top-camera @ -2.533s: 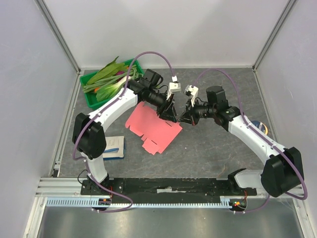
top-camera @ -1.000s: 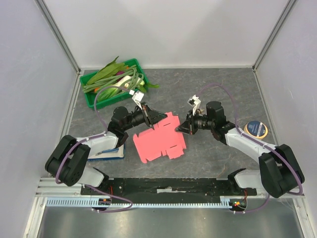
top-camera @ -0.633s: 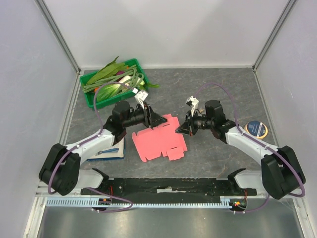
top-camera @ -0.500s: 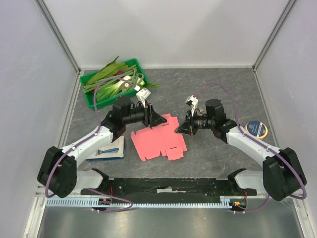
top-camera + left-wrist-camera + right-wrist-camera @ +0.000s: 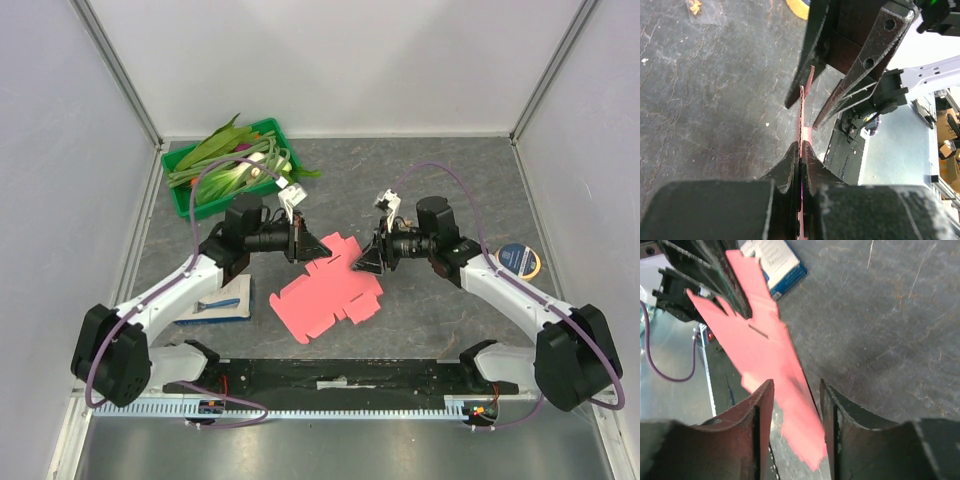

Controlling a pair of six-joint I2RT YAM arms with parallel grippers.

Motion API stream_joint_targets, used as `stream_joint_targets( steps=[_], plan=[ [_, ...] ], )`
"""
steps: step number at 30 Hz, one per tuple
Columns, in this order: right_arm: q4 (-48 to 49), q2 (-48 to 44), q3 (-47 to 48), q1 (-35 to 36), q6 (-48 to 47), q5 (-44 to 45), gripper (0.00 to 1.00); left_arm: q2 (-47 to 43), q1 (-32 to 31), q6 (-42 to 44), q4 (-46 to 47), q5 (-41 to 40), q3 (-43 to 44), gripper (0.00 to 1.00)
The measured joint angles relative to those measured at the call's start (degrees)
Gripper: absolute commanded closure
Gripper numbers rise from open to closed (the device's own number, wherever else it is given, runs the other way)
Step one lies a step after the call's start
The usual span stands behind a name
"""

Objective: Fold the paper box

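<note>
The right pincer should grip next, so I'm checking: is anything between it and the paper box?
Nothing visible does. The right pincer stands open with the paper box reaching between its fingers, while the left pincer is shut on the box's edge farther along.

You're looking at a closed cell: plain white back wall (image 5: 340,60), with white panels on the left (image 5: 60,150) and right (image 5: 600,140), joined by bare aluminium corner posts (image 5: 117,70). Your work surface is a table topped with a dark grey, stone-veined mat (image 5: 420,320); the wrist views show it scuffed and scratched. A black strip (image 5: 340,372) runs along the near edge, a slotted aluminium rail (image 5: 330,408) sits just in front of it, and a brushed metal sheet (image 5: 340,450) lies nearest the camera. Light is even and diffuse, shadows soft.
</note>
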Motion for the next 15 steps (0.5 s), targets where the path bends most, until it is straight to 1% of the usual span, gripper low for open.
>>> stream_joint_targets(
  steps=[2, 4, 5, 7, 9, 10, 11, 12, 13, 14, 15],
  plan=[
    [1.64, -1.33, -0.28, 0.0, 0.9, 1.11, 0.43, -1.84, -0.11, -1.36, 2.14, 0.09, -1.33, 0.98],
    [3.76, -2.97, -1.07, 0.0, 1.79, 1.57, 0.44, -4.15, -0.11, -2.95, 5.11, 0.15, -3.39, 0.98],
    [4.83, -3.76, -1.62, 0.0, 2.25, 1.7, 0.51, -5.18, -0.11, -3.78, 6.36, 0.2, -4.26, 0.98],
    [7.48, -5.01, -3.1, 0.0, 3.58, 1.64, 0.56, -6.91, -0.09, -5.18, 9.11, 0.48, -5.95, 0.98],
    [9.75, -5.11, -4.24, 0.0, 4.87, 1.11, 0.69, -8.11, -0.02, -6.82, 11.93, 1.03, -7.54, 0.98],
    [11.5, -4.98, -5.05, 0.0, 5.64, 0.68, 0.87, -8.5, 0.09, -7.45, 13.03, 1.2, -8.24, 0.98],
    [12.96, -4.87, -5.81, 0.0, 6.32, 0.15, 0.97, -8.83, 0.17, -8.37, 14.58, 1.55, -9.14, 0.98],
    [14.51, -4.72, -6.64, 0.0, 7.26, -0.9, 1.0, -9.03, 0.22, -9.18, 15.89, 1.6, -9.92, 0.98],
    [15.34, -4.59, -7.06, 0.0, 7.32, -1.88, 1.0, -9.09, 0.55, -9.88, 16.9, 1.49, -10.58, 0.94],
    [16.04, -4.42, -7.5, 0.24, 7.82, -3.21, 1.0, -9.14, 0.92, -10.36, 17.33, 1.31, -11.04, 0.77],
    [16.48, -4.31, -7.72, 0.44, 8.13, -4.0, 1.0, -9.2, 1.22, -10.56, 17.27, 1.22, -11.23, 0.67]
  ],
)
